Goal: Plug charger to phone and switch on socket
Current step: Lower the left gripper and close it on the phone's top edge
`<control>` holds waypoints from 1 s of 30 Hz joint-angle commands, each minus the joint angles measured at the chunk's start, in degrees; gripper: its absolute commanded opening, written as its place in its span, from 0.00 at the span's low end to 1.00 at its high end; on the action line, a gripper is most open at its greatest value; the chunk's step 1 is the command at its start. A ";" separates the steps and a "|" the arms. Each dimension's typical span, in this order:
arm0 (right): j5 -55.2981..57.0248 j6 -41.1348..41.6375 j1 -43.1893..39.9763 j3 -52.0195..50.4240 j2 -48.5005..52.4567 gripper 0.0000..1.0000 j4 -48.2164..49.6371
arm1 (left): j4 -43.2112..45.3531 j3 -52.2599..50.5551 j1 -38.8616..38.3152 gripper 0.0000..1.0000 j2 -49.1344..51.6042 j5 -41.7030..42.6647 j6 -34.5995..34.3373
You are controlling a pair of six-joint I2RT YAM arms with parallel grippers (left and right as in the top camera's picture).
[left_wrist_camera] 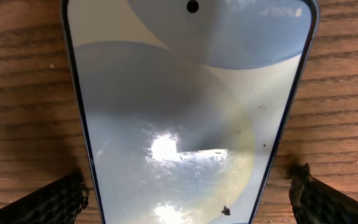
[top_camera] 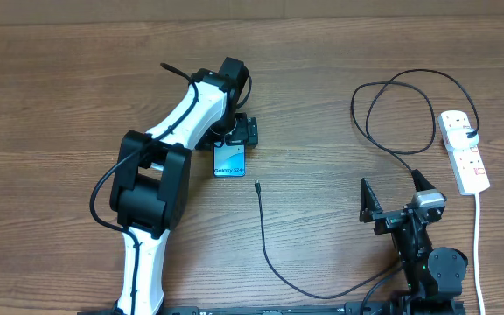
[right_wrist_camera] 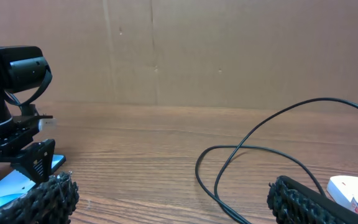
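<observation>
both agape; left hand straddles phone

Brown wood-grain worktop spread out beneath me, plain cardboard wall standing along its far edge

Even light, glare on phone

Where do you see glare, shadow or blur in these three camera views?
Left wrist: a bright glare patch sits low on the phone screen, with a darker reflection beside it. Overhead: even light, sharp, only soft shadows under the left arm. Right wrist: the jaws at the bottom corners look dark and slightly soft, while the charger loop reads clearly.
</observation>
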 commanded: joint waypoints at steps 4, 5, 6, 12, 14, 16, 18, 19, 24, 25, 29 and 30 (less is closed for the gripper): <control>-0.31 0.13 0.33 -0.59 -0.39 1.00 0.17 | 0.52 -2.91 0.33 0.98 2.38 0.57 1.46; -0.31 0.13 0.33 -0.59 -0.39 1.00 0.17 | 0.68 -3.08 0.39 0.98 2.38 1.29 1.90; -0.31 0.13 0.33 -0.59 -0.39 1.00 0.17 | 0.74 -3.15 0.39 0.98 2.38 2.14 2.56; -0.31 0.13 0.33 -0.59 -0.39 1.00 0.17 | 0.85 -3.23 0.44 1.00 2.38 2.89 3.69; -0.31 0.13 0.33 -0.59 -0.39 1.00 0.17 | 0.96 -3.19 0.44 1.00 2.38 2.86 3.72; -0.31 0.13 0.33 -0.59 -0.39 1.00 0.17 | 0.59 -2.49 0.52 1.00 2.36 2.82 4.31; -0.31 0.13 0.33 -0.59 -0.39 1.00 0.17 | -1.18 -0.55 0.87 1.00 2.36 2.67 4.42; -0.31 0.13 0.33 -0.59 -0.39 1.00 0.15 | -2.27 0.74 1.05 1.00 2.36 2.67 4.39; -0.31 0.13 0.33 -0.59 -0.39 1.00 0.17 | -7.28 7.58 1.22 1.00 2.32 2.71 4.37; -0.31 0.13 0.33 -0.59 -0.39 1.00 0.17 | -8.07 8.50 1.22 1.00 2.32 2.71 4.37; -0.31 0.13 0.33 -0.59 -0.39 1.00 0.17 | -8.81 8.98 1.14 1.00 2.34 3.26 4.37; -0.31 0.13 0.33 -0.59 -0.39 1.00 0.17 | -8.70 8.74 1.14 1.00 2.36 3.26 4.35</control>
